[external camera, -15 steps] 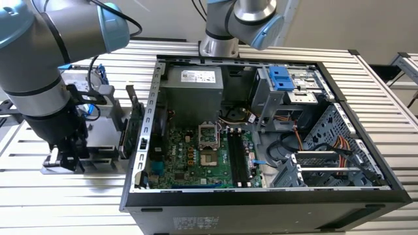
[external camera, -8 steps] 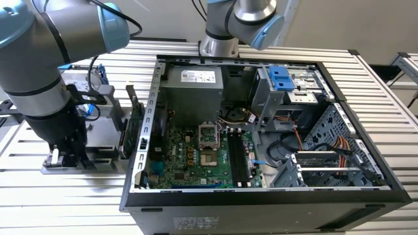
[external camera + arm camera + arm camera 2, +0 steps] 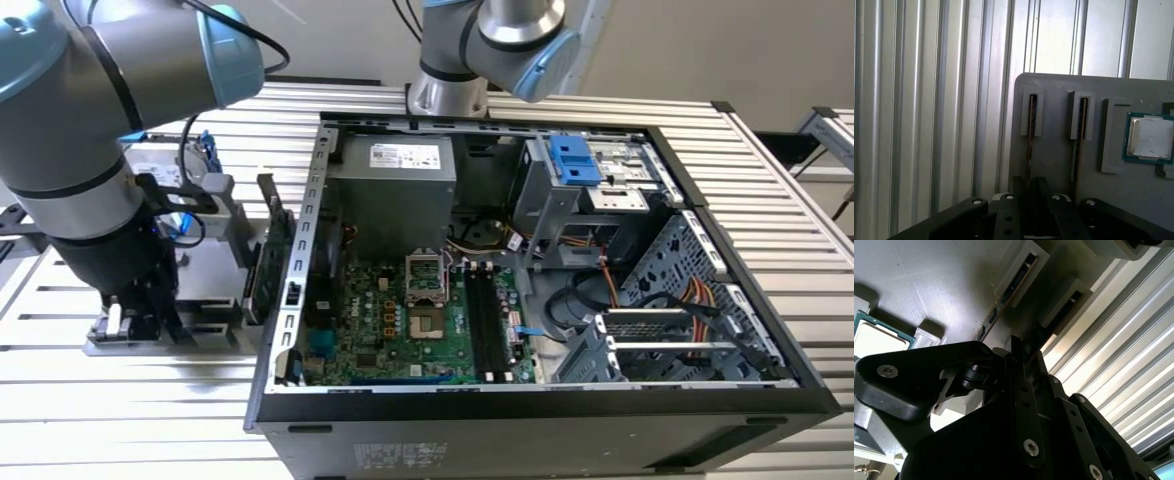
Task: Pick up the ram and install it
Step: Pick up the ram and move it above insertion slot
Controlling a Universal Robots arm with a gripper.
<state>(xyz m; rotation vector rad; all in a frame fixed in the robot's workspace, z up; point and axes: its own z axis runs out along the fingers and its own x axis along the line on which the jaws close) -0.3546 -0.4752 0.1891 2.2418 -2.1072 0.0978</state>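
The thin ram (image 3: 1031, 120) stands edge-on in a grey holder (image 3: 1054, 160), the end effector (image 3: 1030, 182) right at its end, open and not gripping it.

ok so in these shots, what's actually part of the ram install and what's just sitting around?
In the job: thin dark ram stick, edge-on in a slot of the grey plastic holder; black gripper right by it; long black memory slots on the green motherboard.
Lying about: second stick in the neighbouring slot; square silver chip; grey metal power supply box; blue plastic drive latch.
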